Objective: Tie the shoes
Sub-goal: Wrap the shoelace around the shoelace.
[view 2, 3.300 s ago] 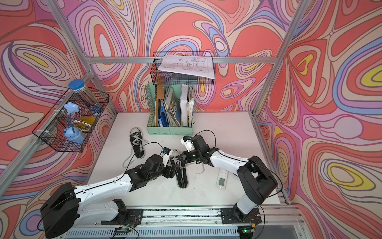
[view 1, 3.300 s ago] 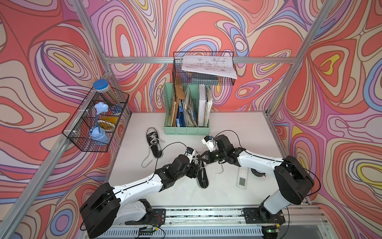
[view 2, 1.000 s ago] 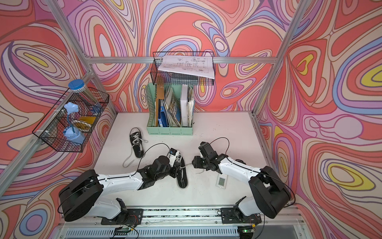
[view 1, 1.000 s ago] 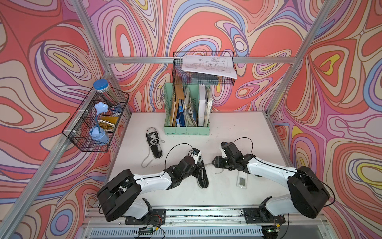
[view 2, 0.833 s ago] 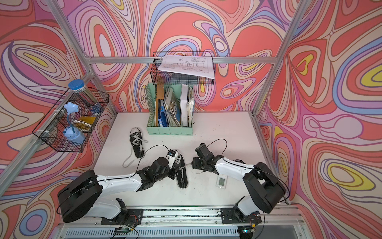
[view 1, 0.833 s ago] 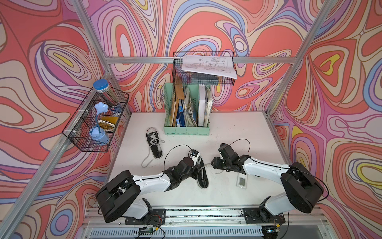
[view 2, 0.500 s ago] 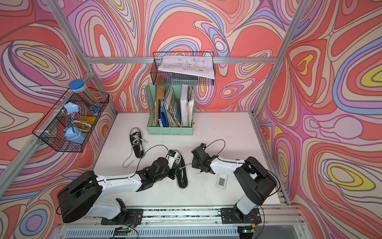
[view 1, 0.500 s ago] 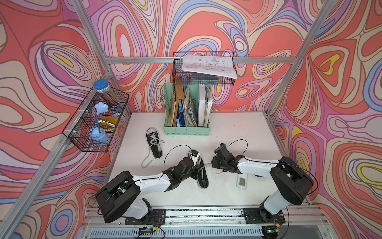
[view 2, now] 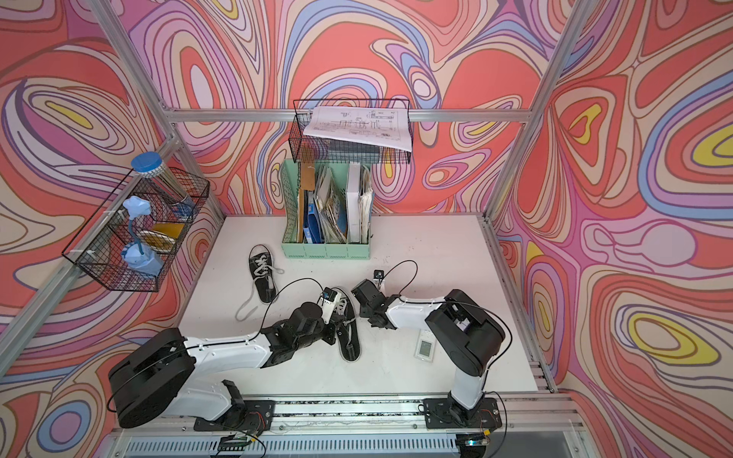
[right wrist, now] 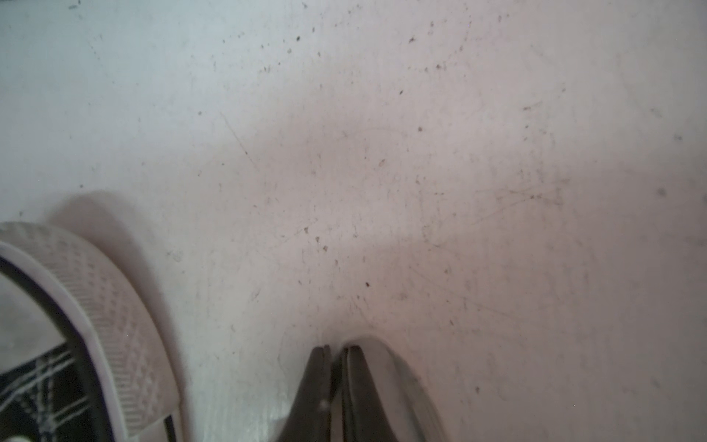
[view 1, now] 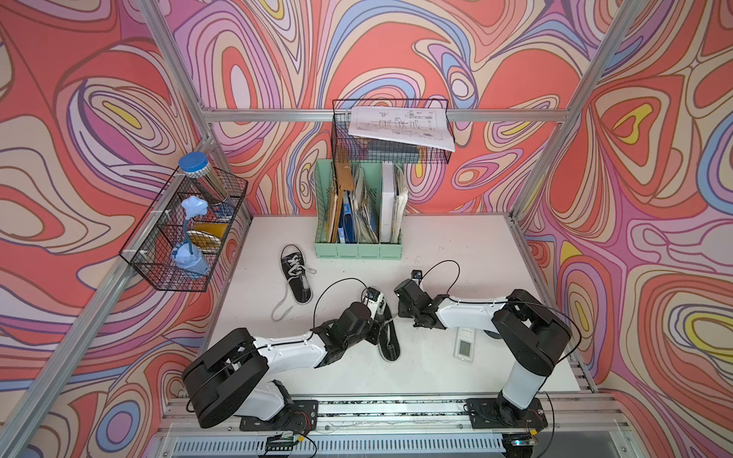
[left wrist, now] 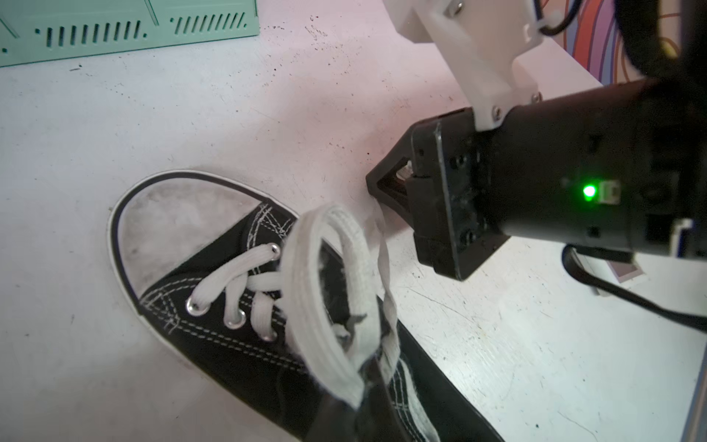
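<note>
Right now the left gripper point(left wrist: 359, 402) is clamped on a white lace loop point(left wrist: 300, 298) of one shoe point(view 1: 390, 345), low in the centre of both top views. The right gripper point(right wrist: 336, 356) is pinched closed, with its tips on the table point(right wrist: 421, 153) just beside that shoe's toe. Whether it holds lace, I cannot tell. The other shoe point(view 1: 295, 273) lies up-left, its laces loose.

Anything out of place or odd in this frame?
Yes. The far shoe is untied, and its white lace trails loose across the table. The paper sheet lies askew on the wire basket, overhanging its rim.
</note>
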Controlling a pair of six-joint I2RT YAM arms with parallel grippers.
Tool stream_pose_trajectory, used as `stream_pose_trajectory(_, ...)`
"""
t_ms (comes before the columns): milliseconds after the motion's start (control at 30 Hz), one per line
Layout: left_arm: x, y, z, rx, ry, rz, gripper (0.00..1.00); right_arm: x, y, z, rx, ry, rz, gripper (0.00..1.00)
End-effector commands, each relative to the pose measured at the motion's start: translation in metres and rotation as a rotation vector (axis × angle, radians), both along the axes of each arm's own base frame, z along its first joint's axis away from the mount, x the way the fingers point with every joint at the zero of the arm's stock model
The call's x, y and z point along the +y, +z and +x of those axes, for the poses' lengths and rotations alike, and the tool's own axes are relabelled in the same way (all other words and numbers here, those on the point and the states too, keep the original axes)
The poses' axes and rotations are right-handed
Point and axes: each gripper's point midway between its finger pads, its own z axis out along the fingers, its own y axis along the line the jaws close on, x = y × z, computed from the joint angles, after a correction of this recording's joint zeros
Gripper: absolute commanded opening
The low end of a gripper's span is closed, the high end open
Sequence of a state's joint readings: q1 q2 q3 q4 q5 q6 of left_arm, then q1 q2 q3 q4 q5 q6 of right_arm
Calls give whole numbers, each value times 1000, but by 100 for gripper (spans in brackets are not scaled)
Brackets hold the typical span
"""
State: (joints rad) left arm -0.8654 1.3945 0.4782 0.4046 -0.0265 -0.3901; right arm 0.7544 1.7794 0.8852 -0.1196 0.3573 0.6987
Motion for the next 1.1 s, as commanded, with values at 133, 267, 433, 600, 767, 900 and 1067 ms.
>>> stream_pose_trajectory(133, 5, 8, 1, -47, 26, -32, 0, 19, 19, 6, -63, 126, 35, 0)
stream_pose_trajectory(267, 5, 7, 1, -46, 26, -38, 0, 50, 54, 14, -131, 249, 195, 0)
stream_pose_trajectory(433, 6, 10, 0, -64, 33, -71, 0, 80, 95, 21, -174, 402, 388, 0)
stream_pose_trajectory(600, 6, 15, 0, -86, 33, -101, 0, 110, 121, 21, -133, 570, 572, 0)
stream_pose_trajectory(767, 6, 17, -2, -105, 19, -115, 0, 142, 125, 6, 3, 757, 686, 0)
stream_pose_trajectory(900, 6, 18, -4, -121, 8, -126, 0, 154, 119, -2, 112, 831, 740, 0)
stream_pose_trajectory(1067, 5, 15, -6, -117, -7, -124, 0, 157, 105, -11, 234, 875, 735, 1)
